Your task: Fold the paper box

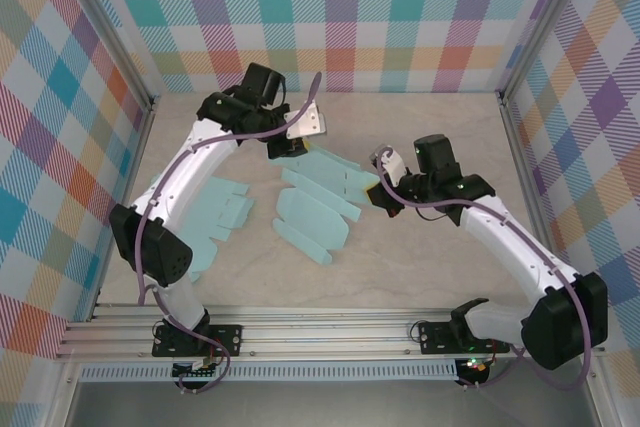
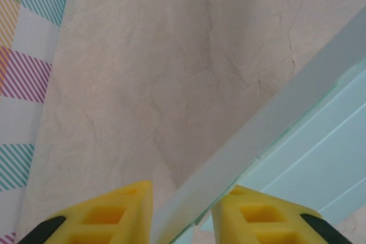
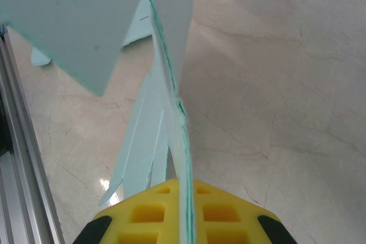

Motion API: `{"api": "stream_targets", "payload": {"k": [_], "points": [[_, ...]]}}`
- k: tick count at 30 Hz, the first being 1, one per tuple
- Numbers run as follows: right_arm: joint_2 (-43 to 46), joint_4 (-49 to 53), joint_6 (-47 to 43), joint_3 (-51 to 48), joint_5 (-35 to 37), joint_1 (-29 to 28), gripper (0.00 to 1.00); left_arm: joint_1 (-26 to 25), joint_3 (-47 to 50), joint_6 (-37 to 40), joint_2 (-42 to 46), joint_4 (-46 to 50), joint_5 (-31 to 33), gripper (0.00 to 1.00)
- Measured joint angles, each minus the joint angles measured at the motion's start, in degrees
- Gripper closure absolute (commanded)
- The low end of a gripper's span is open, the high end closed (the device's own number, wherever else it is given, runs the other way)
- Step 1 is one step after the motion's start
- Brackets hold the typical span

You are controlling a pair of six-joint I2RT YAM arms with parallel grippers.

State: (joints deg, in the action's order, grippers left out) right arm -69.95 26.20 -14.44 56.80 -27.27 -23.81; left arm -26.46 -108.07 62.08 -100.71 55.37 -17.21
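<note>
The paper box (image 1: 318,202) is a light teal flat blank, held up unfolded above mid-table. My left gripper (image 1: 285,149) is at its far left corner. In the left wrist view its yellow fingers (image 2: 134,207) stand a little apart, open, with a raised flap (image 2: 269,118) of the box running between them; whether they touch it is unclear. My right gripper (image 1: 376,194) is at the box's right edge. There its yellow fingers (image 3: 148,210) are shut on the lifted edge of the paper box (image 3: 74,21), which rises straight out between the pads (image 3: 184,182).
A second flat teal blank (image 1: 215,215) lies on the left, beside the left arm. Aluminium rails (image 1: 320,332) cross the near edge, and plaid walls with metal posts (image 1: 515,137) close in both sides and the back. Bare marble-look tabletop (image 1: 420,117) lies behind the box.
</note>
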Motion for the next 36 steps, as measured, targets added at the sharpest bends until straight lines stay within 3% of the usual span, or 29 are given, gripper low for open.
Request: {"api": "stream_targets", "payload": {"k": [8, 16, 23, 25, 26, 36], "points": [[-4.9, -2.84, 0.22, 0.0, -1.84, 5.25, 1.0, -0.09, 1.77, -0.17, -0.94, -2.62, -0.09, 0.97], [-12.33, -4.17, 0.68, 1.27, -3.19, 11.13, 1.0, -2.8, 7.37, -1.4, -1.97, -10.91, 3.19, 1.0], [-21.35, -5.84, 4.72, 6.82, 0.68, 14.12, 0.6, -5.51, 10.56, -5.16, -6.45, -18.86, 9.77, 1.0], [-23.1, -5.88, 6.43, 8.09, 2.64, 14.32, 0.58, -6.08, 11.61, -6.45, -8.24, -21.14, 12.11, 1.0], [-23.74, -5.86, 7.56, 8.5, 3.63, 14.34, 0.52, -6.34, 12.24, -7.13, -9.03, -22.32, 13.42, 1.0], [-23.67, -4.55, 21.57, 11.3, 14.05, 14.73, 0.43, -9.42, 21.33, -8.94, -10.25, -35.98, 23.98, 1.0]]}}
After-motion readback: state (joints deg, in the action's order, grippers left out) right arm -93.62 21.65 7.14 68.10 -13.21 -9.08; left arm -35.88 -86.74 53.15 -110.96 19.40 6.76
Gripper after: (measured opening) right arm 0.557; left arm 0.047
